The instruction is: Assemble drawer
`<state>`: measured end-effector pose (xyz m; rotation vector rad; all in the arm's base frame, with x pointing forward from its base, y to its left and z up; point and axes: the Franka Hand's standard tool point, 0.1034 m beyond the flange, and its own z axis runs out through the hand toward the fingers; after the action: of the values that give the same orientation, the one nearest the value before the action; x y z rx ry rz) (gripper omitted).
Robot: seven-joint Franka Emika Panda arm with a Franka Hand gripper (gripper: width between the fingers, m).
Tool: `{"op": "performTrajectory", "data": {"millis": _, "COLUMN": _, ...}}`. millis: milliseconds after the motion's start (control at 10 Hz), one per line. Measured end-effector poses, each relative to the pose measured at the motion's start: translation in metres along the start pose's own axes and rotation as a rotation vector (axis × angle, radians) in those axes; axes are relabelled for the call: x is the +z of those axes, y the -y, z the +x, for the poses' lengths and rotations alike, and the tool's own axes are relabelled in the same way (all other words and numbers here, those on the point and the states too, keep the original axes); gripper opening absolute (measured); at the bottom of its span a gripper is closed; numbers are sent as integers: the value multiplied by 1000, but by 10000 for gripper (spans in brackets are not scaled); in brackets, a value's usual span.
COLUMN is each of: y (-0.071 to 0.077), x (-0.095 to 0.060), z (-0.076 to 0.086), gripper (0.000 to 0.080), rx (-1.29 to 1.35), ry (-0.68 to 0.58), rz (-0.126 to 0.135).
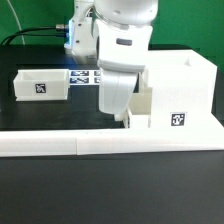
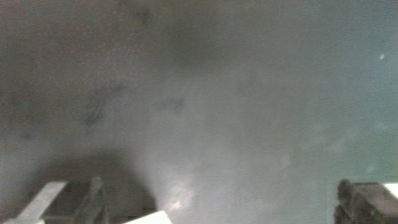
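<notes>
No readable words, brands or numbers, only black-and-white marker tags [image 1: 41,88] with patterns too small to decipher: one on the small box [image 1: 25,84], one on the big box [image 1: 185,85], several on the marker board [image 1: 88,77].

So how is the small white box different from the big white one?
The small white open-topped box is lower and narrower than the big white open-topped box. The small box stands alone at the exterior view's left; the big box is at the right, with the gripper close by. Both are white and carry a black-and-white tag.
</notes>
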<state>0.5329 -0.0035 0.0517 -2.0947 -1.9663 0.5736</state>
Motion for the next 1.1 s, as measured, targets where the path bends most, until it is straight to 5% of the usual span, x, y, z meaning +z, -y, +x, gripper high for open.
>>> {"op": "performTrajectory", "data": {"millis": 300, "y": 3, "x": 2, "z": -5, "gripper": 649, "rx": 2, "ry": -23, "rz": 7}}
{"op": "performTrajectory", "data": {"millis": 900, "y": -3, "x": 7, "z": -37, "gripper": 649, "rx": 3, "ry": -310, "rz": 16}}
{"op": "performTrajectory", "data": {"millis": 1100, "y": -7, "x": 4, "z": -32, "gripper": 649, "rx": 36, "ry": -312, "rz": 17}}
